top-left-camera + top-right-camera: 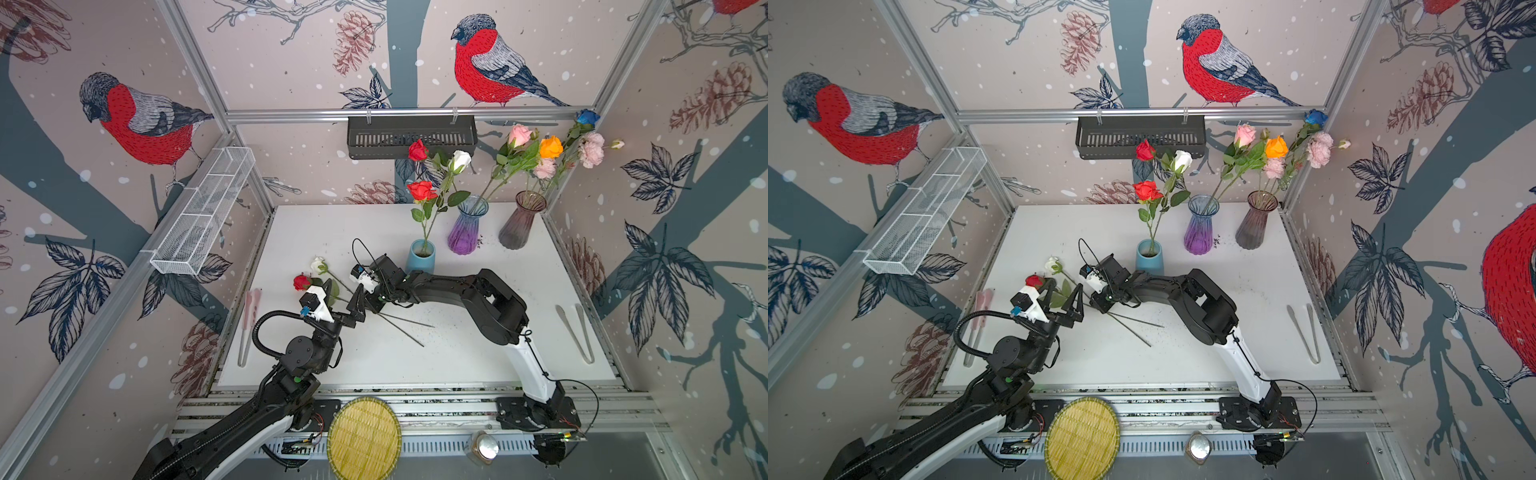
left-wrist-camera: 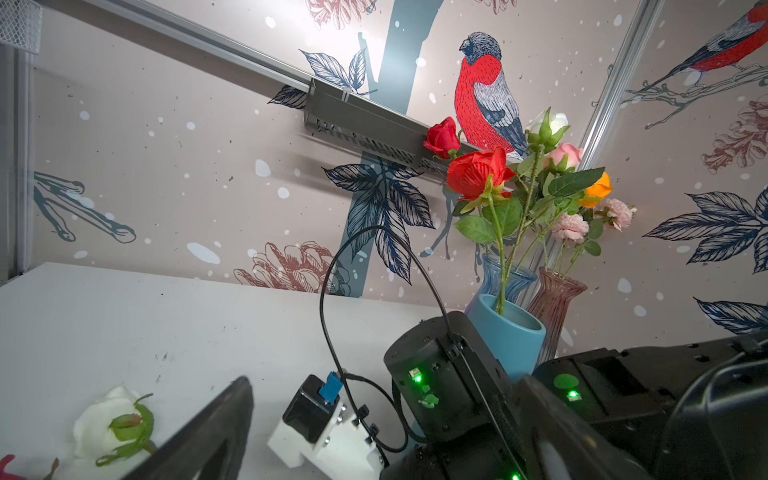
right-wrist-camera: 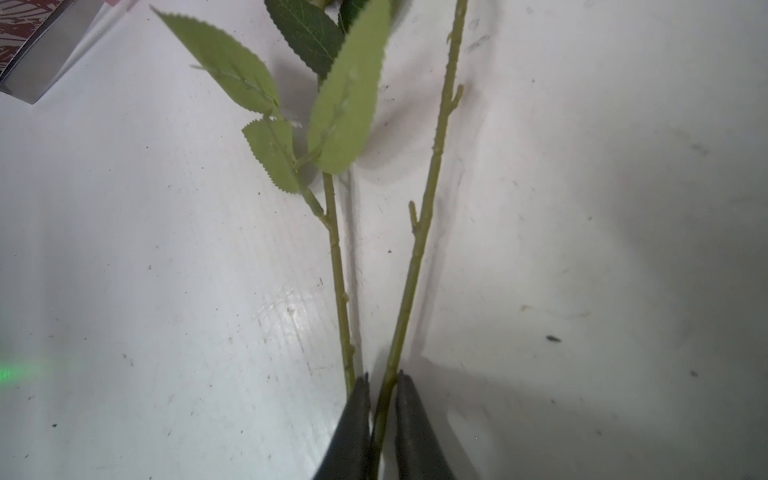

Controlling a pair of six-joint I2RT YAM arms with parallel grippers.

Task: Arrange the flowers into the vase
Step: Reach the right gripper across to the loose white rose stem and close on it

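Two flowers lie on the white table (image 1: 478, 353): a red rose (image 1: 302, 281) and a white rose (image 1: 319, 265), their stems (image 1: 399, 328) crossing. In the right wrist view my right gripper (image 3: 383, 376) is shut on the bare stem (image 3: 419, 241), beside a leafy stem (image 3: 337, 266); which bloom it carries is out of view. In a top view this gripper (image 1: 1101, 305) is low over the stems. My left gripper (image 1: 1061, 293) stands open next to it, holding nothing. A blue vase (image 1: 420, 259), a purple vase (image 1: 467, 228) and a smoky pink vase (image 1: 521, 226) hold several flowers.
Metal tongs (image 1: 579, 332) lie at the table's right edge and a pink tool (image 1: 249, 320) at its left. A woven yellow tray (image 1: 363, 436) leans at the front rail. A white mesh basket (image 1: 203, 212) and a black basket (image 1: 411, 135) hang on the frame.
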